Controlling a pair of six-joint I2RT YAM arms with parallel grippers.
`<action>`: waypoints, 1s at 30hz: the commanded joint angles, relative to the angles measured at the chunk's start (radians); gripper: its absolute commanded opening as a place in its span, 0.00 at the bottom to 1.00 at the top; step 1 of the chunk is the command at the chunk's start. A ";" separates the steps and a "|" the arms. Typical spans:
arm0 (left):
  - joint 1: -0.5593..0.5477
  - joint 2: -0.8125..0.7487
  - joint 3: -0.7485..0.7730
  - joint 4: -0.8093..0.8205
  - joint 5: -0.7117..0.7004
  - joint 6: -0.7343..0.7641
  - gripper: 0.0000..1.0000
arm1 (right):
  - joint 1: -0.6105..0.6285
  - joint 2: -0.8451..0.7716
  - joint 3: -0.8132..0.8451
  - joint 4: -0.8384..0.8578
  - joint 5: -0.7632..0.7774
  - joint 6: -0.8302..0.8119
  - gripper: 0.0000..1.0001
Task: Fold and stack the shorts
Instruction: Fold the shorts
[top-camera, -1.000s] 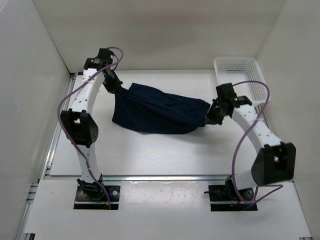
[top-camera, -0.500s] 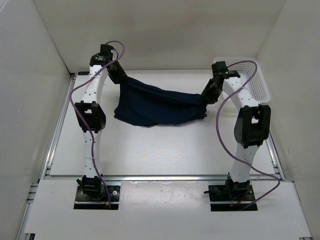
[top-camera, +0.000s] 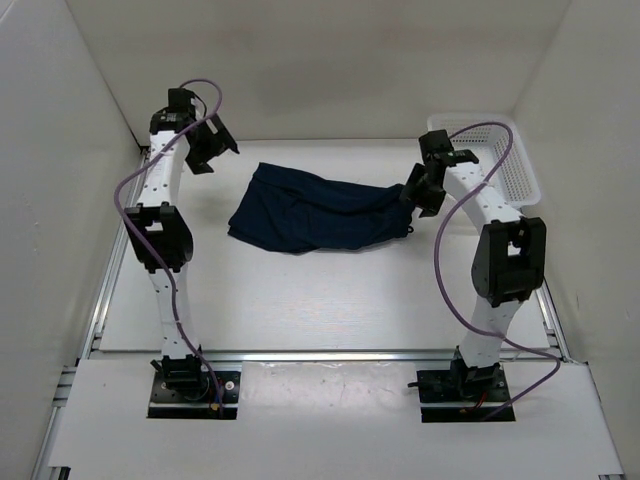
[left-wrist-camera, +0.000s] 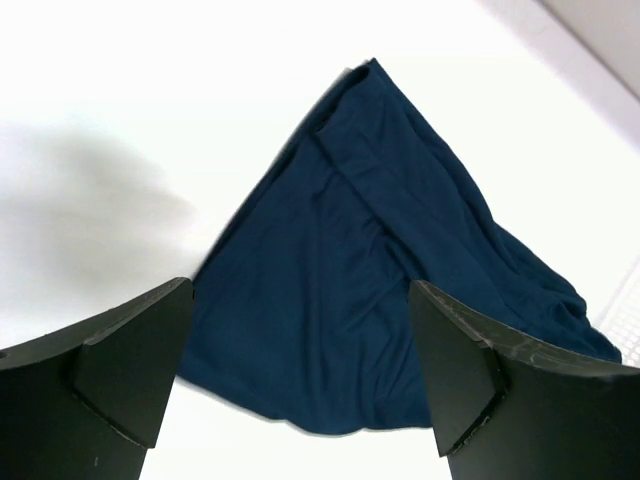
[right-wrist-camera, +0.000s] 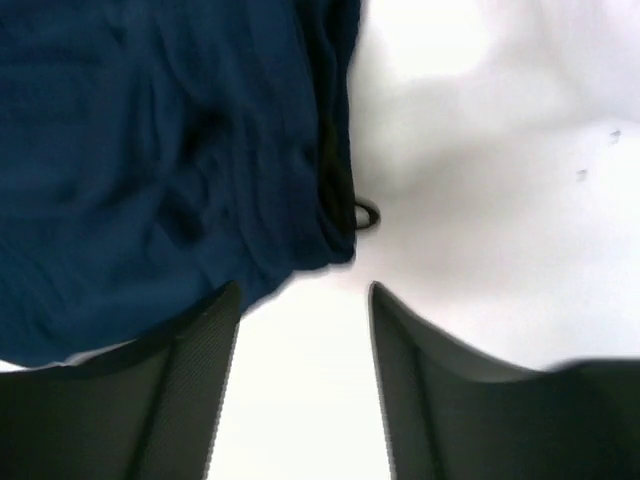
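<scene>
On table (top-camera: 300, 290) between left fingers (top-camera: 212, 150) and right fingers (top-camera: 415, 192) | shorts (top-camera: 320, 212) | left open, right half open

Premises: a robotics laboratory test cell, not a domestic or retail setting. Grounds: a plain white desk (top-camera: 300, 290) is boxed in by bare white panels at the left (top-camera: 60, 200), back (top-camera: 320, 70) and right (top-camera: 590, 200). An aluminium extrusion rail (top-camera: 108, 280) runs along the desk's left edge. Two white-and-black robot arms, left (top-camera: 160, 230) and right (top-camera: 500, 250), are bolted at the near edge on black base plates (top-camera: 190, 392), with purple cables (top-camera: 125, 195) looped in the open along them. The desk carries one pair of dark navy shorts (top-camera: 320, 210) and a white plastic mesh basket (top-camera: 510, 150) at the far right corner.
</scene>
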 joint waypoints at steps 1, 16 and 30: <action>0.008 -0.179 -0.085 -0.005 -0.030 0.077 0.99 | 0.041 -0.084 -0.057 0.019 0.058 -0.038 0.57; -0.031 -0.187 -0.444 -0.025 -0.073 0.140 0.94 | 0.013 0.335 0.407 -0.086 0.075 -0.049 0.21; -0.040 -0.184 -0.618 0.049 -0.061 0.138 0.95 | 0.011 0.424 0.633 -0.044 -0.033 -0.040 0.41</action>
